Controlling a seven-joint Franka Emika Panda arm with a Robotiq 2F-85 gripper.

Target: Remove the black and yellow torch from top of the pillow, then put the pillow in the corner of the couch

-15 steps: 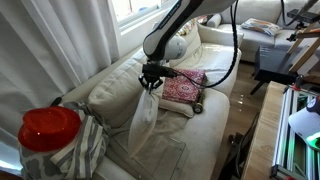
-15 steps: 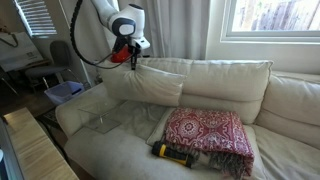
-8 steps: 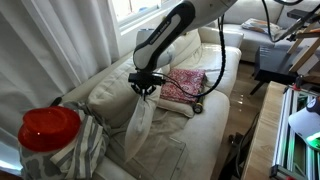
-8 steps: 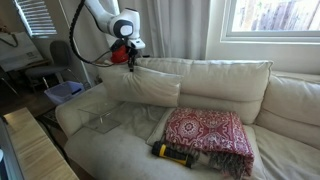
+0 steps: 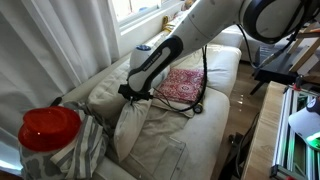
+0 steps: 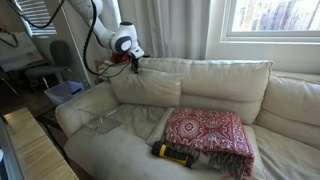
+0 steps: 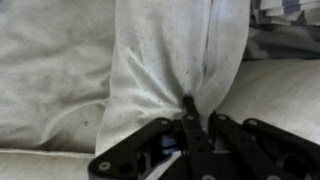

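The torch (image 6: 172, 152) lies clear on the couch (image 6: 235, 80) seat's front edge, first step judged complete; behind it the gripper (image 7: 188, 105), clamped on a fold of the pillow (image 7: 165, 60), has carried it lower and closer to the couch's arm-end corner, release outstanding.

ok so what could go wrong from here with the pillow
The gripper pinches only a thin fold of the pillow, so the fabric may slip out before placement. In an exterior view the pillow appears to stand on edge against the couch back, so it could flop forward once released.
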